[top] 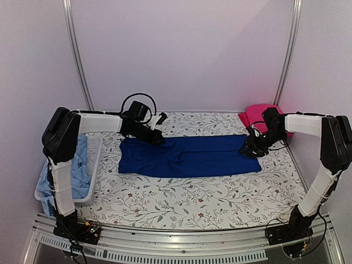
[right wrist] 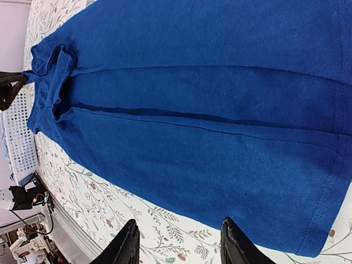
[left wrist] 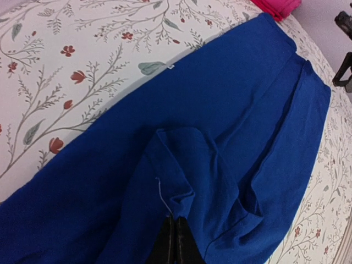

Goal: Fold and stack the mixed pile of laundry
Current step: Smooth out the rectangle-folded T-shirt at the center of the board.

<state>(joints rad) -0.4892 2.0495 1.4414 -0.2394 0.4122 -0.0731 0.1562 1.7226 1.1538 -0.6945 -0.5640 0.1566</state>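
A royal-blue shirt (top: 190, 156) lies flat and folded lengthwise across the middle of the table. My left gripper (top: 158, 138) is over its left part, shut on a pinched fold of the blue cloth (left wrist: 184, 206). My right gripper (top: 248, 148) is open and empty just above the shirt's right end (right wrist: 231, 165); its fingertips (right wrist: 131, 230) hang over the table cover beside the hem. A red-pink garment (top: 258, 115) lies folded at the back right. A light-blue shirt (top: 81, 165) hangs in the basket on the left.
A white perforated basket (top: 94, 165) stands at the table's left edge. The floral table cover (top: 192, 198) stretches in front of the shirt. Walls close in on both sides and behind.
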